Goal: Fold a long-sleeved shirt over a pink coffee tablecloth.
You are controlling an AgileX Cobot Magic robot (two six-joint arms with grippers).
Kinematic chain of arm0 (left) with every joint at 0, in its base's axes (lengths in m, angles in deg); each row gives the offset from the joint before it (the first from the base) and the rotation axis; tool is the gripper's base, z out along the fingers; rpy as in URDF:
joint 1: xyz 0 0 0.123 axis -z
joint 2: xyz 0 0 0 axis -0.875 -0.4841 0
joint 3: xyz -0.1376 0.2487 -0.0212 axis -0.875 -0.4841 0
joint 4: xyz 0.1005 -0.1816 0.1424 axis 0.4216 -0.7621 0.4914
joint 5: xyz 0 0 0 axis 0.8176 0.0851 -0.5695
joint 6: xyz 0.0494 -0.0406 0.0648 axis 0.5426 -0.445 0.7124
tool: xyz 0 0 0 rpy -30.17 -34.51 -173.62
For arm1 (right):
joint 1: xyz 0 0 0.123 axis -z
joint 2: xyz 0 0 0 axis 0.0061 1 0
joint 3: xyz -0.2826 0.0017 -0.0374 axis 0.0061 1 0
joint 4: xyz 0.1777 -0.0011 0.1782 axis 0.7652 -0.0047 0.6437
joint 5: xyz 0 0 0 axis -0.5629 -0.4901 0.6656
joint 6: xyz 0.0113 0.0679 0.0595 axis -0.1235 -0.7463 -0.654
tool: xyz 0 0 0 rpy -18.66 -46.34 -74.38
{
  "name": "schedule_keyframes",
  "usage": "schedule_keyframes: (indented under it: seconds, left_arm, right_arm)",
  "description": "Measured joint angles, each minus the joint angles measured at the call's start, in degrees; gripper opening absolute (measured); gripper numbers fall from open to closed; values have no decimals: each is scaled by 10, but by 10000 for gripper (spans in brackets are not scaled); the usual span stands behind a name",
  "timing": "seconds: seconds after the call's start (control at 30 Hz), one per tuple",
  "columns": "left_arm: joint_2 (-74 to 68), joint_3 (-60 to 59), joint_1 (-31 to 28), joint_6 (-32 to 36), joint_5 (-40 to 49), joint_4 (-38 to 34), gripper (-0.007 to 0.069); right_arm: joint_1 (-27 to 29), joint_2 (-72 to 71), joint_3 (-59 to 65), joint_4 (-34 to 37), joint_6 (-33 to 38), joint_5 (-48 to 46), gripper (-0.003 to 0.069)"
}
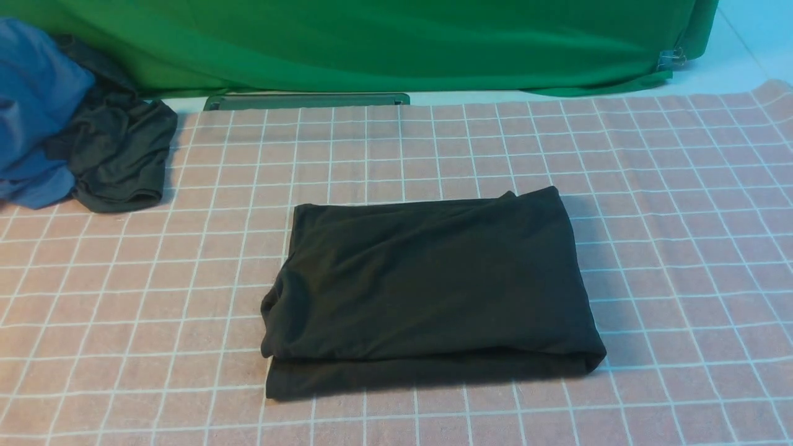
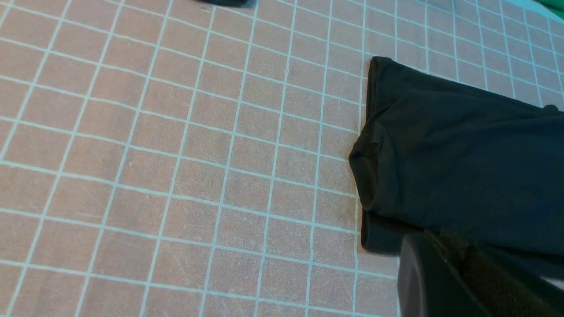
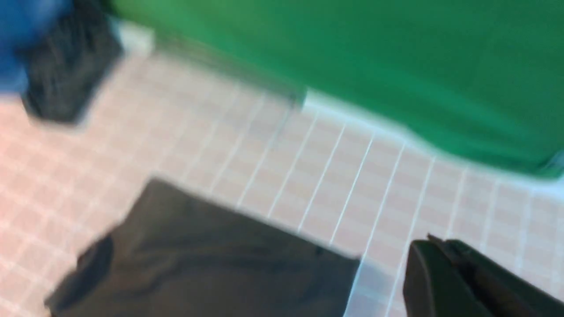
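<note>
The long-sleeved shirt (image 1: 433, 291) lies folded into a thick black rectangle in the middle of the pink coffee tablecloth (image 1: 124, 279); no print shows. Neither arm appears in the front view. In the left wrist view my left gripper (image 2: 434, 235) is shut with nothing in it, its tip in front of the near corner of the shirt (image 2: 462, 145) above the tablecloth (image 2: 176, 176). The right wrist view is blurred. There my right gripper (image 3: 434, 241) is shut and empty over the tablecloth (image 3: 352, 176), off to the side of the shirt (image 3: 211, 255).
A blue garment (image 1: 31, 111) and a small dark grey one (image 1: 118, 155) are heaped at the far left. A green cloth (image 1: 372, 43) hangs along the back, with a flat grey-green bar (image 1: 306, 101) at its foot and a clip (image 1: 672, 59) at its right end.
</note>
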Motion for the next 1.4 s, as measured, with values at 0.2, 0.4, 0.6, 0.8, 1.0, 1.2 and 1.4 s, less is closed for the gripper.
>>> schedule_keyframes:
  seconds: [0.2,0.4,0.6,0.8,1.0,1.2,1.4]
  left_arm:
    - [0,0,0,17,-6,0,27]
    - [0,0,0,38,-33,0,27]
    - [3,-3,0,39,-58,-2,27]
    - [68,-75,0,48,-132,-56,27]
    - [149,-145,0,45,-185,-69,27]
    - [180,-171,0,45,-235,-70,27]
    - [181,-180,0,45,-241,-68,27]
  right_arm:
    - [0,-212,208,-1,-4,136,38]
    - [0,-467,458,-3,8,336,38]
    - [0,-628,620,-3,32,444,38]
    - [0,-696,667,-3,33,462,41]
    - [0,-697,667,-3,33,463,50]
    - [0,-697,667,-3,33,463,60]
    - [0,-697,667,-3,33,463,74]
